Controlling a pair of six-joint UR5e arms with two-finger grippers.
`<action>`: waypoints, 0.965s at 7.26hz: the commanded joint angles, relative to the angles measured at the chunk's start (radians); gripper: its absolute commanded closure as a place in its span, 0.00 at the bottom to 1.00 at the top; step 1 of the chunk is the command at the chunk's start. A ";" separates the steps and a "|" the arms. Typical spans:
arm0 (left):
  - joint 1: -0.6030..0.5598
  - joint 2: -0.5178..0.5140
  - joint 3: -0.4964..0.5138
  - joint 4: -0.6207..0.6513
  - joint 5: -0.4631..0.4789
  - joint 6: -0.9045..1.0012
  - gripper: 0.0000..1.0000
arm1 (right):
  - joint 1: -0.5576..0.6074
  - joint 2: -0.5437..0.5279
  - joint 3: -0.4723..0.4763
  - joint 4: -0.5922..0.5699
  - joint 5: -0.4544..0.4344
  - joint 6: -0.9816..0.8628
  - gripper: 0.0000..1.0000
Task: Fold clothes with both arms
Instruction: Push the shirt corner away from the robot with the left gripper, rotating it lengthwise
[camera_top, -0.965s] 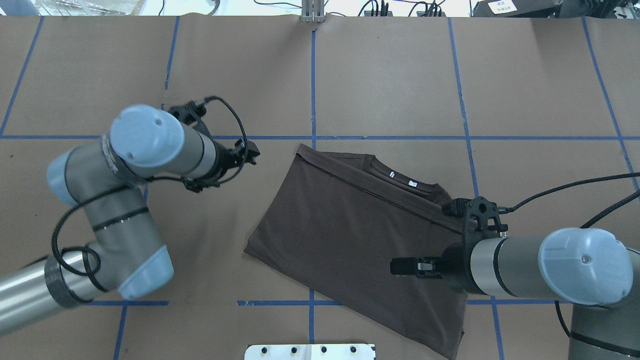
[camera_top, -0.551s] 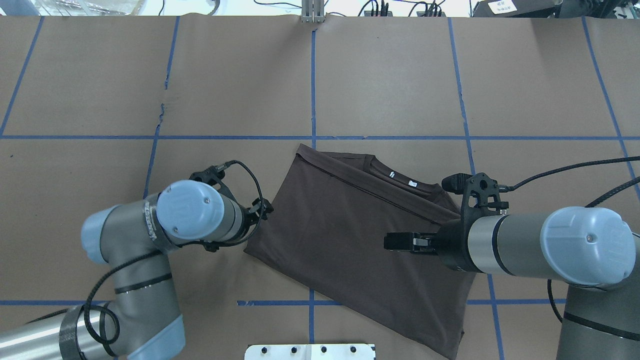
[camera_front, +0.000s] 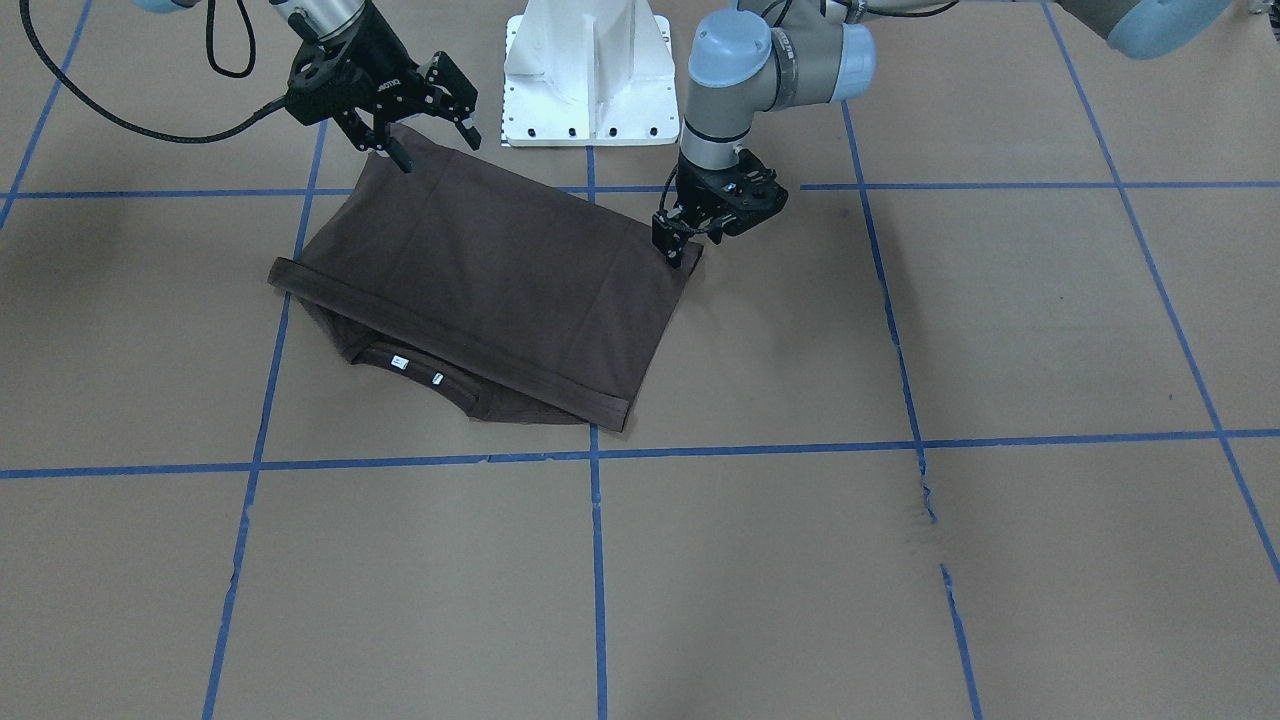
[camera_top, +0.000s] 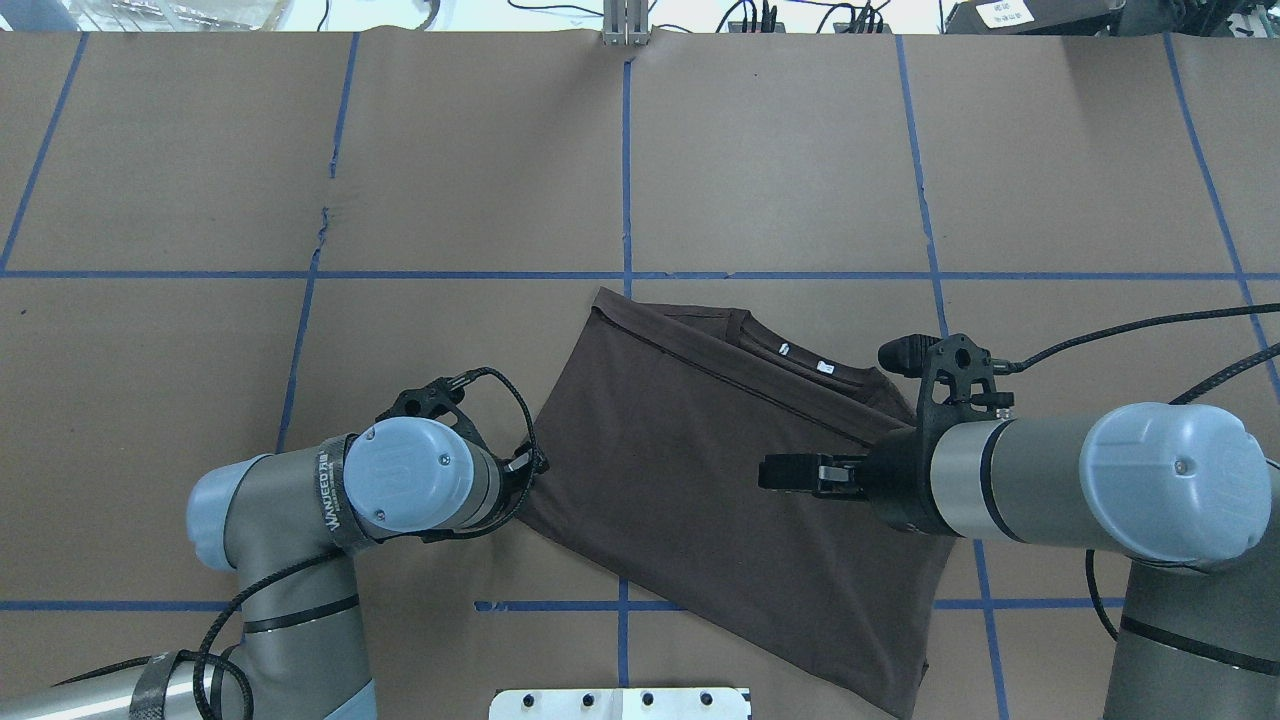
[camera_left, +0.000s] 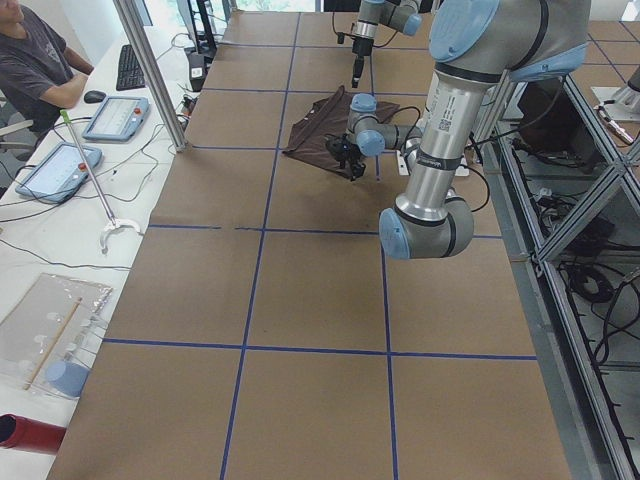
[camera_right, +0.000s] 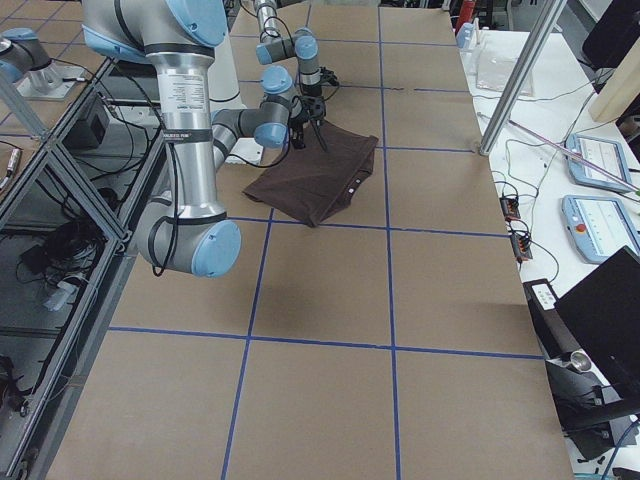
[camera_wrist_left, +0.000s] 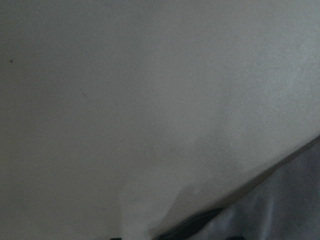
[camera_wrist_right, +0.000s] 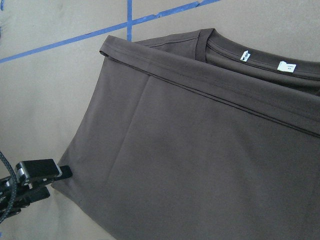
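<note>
Overhead exterior: folded brown T-shirt (camera_top: 700, 470) (collar showing)

Left arm (camera_top: 290, 490): grey tubes, light blue joint caps with small dark screws on the cap face. Black band (camera_top: 330, 492) near the wrist carries white lettering, not fully legible. A thin black cable (camera_top: 514, 392) loops off the wrist.
Right arm (camera_top: 1030, 490): same grey tube and blue caps. Black perforated bracket (camera_top: 960, 375) on the wrist, with a braided black cable (camera_top: 1150, 325).
Right pincer (camera_front: 437, 145): black, two fingers, white lettering too small to read.
Left pincer (camera_front: 678, 245): black.
White pedestal (camera_front: 585, 60): row of dark bolts along its foot.
</note>
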 joint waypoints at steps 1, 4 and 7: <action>0.001 -0.002 0.004 0.000 -0.001 0.000 1.00 | 0.003 0.001 0.002 0.000 0.002 0.000 0.00; 0.000 -0.006 -0.002 0.000 -0.004 0.004 1.00 | 0.003 -0.001 0.002 0.000 0.002 0.000 0.00; -0.084 -0.004 0.013 0.000 -0.001 0.021 1.00 | 0.004 -0.011 0.005 -0.002 0.003 0.000 0.00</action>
